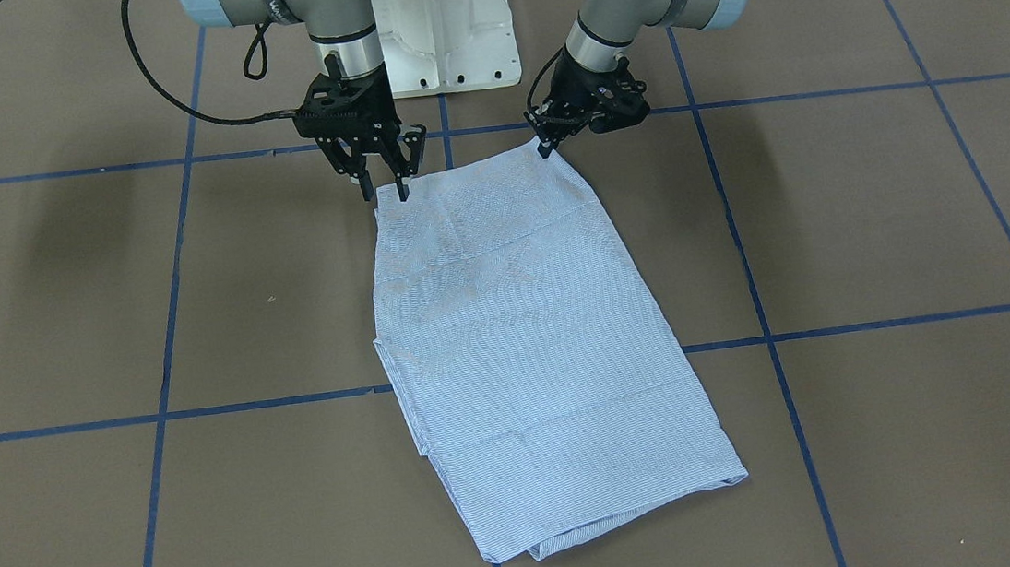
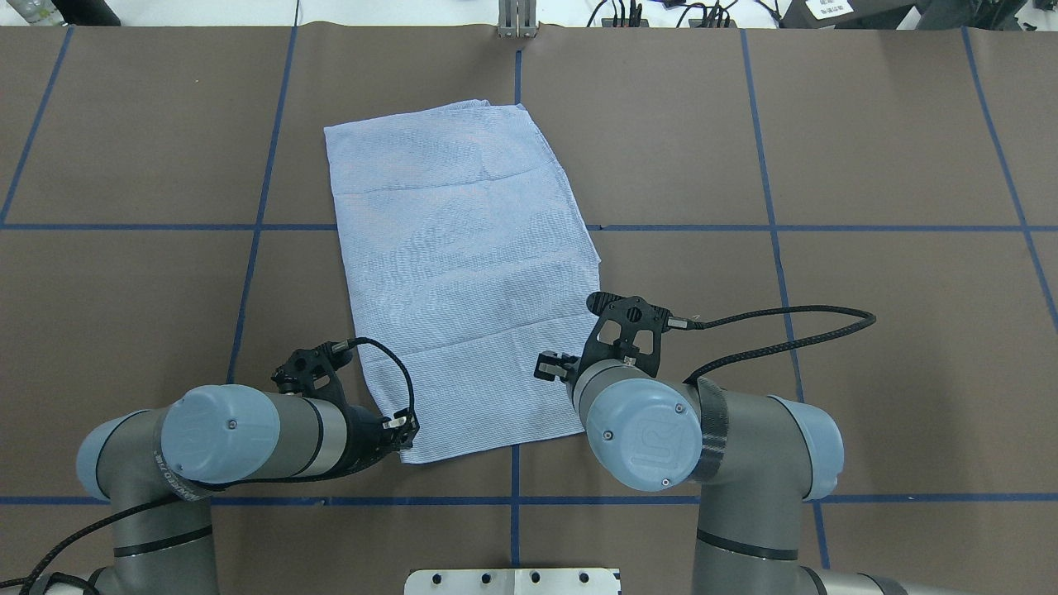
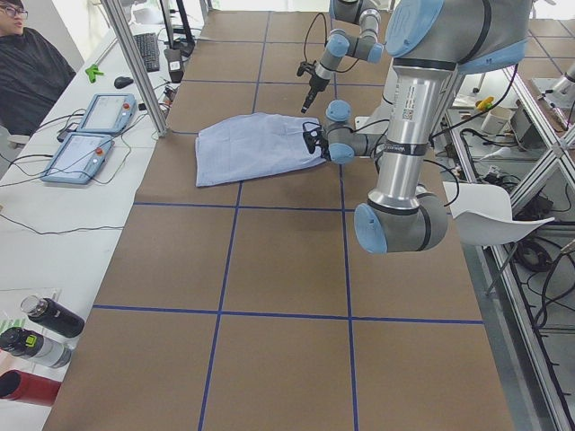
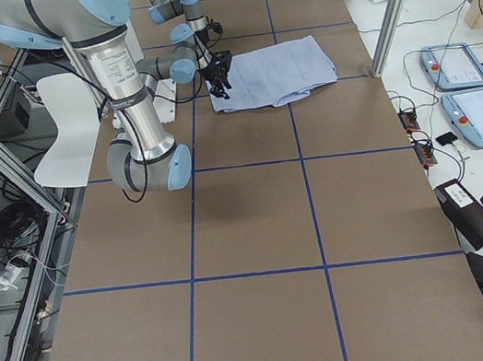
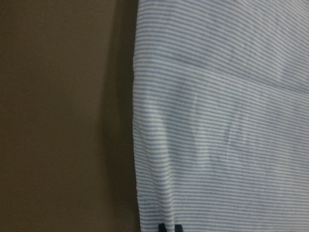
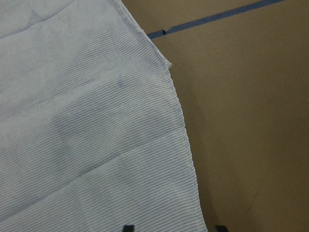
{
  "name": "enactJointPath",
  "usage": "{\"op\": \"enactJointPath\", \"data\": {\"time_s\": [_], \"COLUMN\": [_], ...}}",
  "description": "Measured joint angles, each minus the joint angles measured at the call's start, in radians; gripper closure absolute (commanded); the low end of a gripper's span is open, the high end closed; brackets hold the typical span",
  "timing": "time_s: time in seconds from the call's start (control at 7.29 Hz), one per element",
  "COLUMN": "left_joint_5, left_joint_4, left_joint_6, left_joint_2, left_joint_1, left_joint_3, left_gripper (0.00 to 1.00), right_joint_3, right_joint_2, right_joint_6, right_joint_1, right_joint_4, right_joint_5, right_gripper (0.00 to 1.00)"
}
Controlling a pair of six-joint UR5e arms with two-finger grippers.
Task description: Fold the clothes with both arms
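Observation:
The striped light blue shirt (image 1: 530,346) lies folded into a long flat rectangle on the brown table, and it also shows from overhead (image 2: 455,264). My left gripper (image 1: 544,144) is at the shirt's near corner on my left. In the left wrist view its tips (image 5: 169,227) stand close together on the cloth edge. My right gripper (image 1: 385,193) hovers at the other near corner with its fingers spread. In the right wrist view (image 6: 174,228) the shirt's edge (image 6: 186,145) runs between the two tips. Collar, buttons and label are hidden.
The white pedestal base (image 1: 444,30) stands just behind the shirt's near edge. Blue tape lines (image 1: 843,325) grid the table. An operator (image 3: 27,63), two tablets (image 3: 90,135) and bottles (image 3: 40,328) are to the left of the table in the left side view.

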Motion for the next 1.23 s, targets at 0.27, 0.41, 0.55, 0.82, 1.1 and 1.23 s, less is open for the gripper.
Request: {"op": "enactJointPath", "data": {"time_s": [0.27, 0.41, 0.55, 0.82, 1.1, 1.23], "left_joint_5": [-0.002, -0.002, -0.003, -0.003, -0.003, -0.003], "left_joint_4": [0.001, 0.000, 0.000, 0.000, 0.000, -0.001], "left_joint_6": [0.000, 0.000, 0.000, 0.000, 0.000, 0.000], "left_joint_2": [-0.001, -0.001, -0.001, -0.001, -0.001, -0.001], "left_joint_1": [0.000, 0.000, 0.000, 0.000, 0.000, 0.000], "left_joint_3": [-0.001, -0.002, -0.003, -0.003, -0.004, -0.004], "left_gripper": [1.00, 1.00, 1.00, 1.00, 1.00, 1.00], "right_joint_3": [-0.029, -0.067, -0.106, -0.144, -0.149, -0.150], "right_joint_2": [0.002, 0.004, 0.005, 0.007, 0.007, 0.007], "right_joint_6": [-0.016, -0.012, -0.007, 0.001, 0.020, 0.035], "right_joint_1": [0.013, 0.015, 0.014, 0.012, 0.006, 0.001], "right_joint_4": [0.042, 0.092, 0.135, 0.158, 0.155, 0.154], "right_joint_5": [-0.001, -0.002, -0.002, -0.003, -0.002, -0.002], "right_gripper": [0.15, 0.19, 0.20, 0.22, 0.25, 0.28]}}
